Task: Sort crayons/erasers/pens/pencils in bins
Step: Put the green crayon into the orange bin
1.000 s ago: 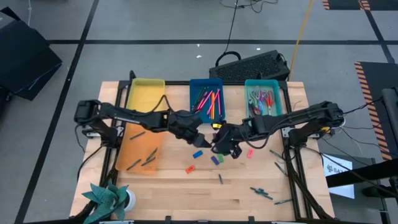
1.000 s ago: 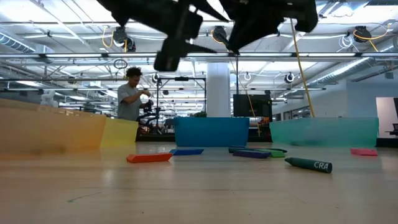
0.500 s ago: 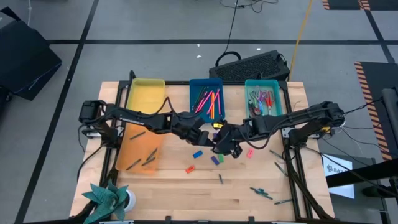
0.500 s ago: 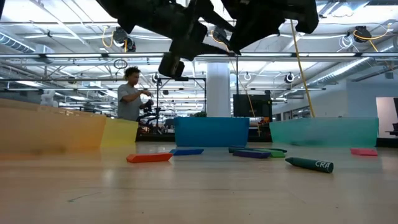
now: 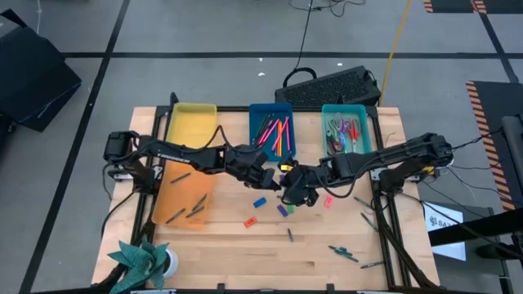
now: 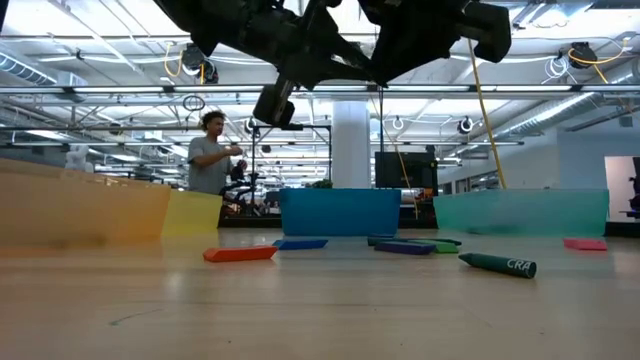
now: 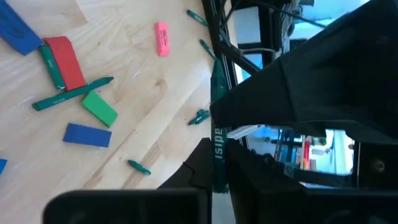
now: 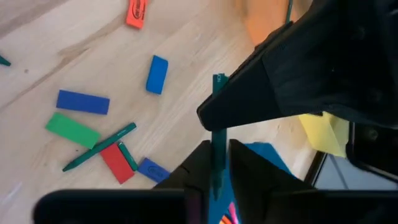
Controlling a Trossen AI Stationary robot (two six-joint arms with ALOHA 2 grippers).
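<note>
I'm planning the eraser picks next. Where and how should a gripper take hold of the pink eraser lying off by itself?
Probably from straight above, fingers closing across the short width at mid-length of the pink eraser. It lies flat on the table, apart from the other pieces, so both long sides look free.

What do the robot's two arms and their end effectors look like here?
Both arms are slim, jointed and black, with dark cables trailing at their bases by the table's side edges. The left arm bears small white lettering on one link. The left end effector and right end effector are blocky black units with flat dark fingers.
</note>
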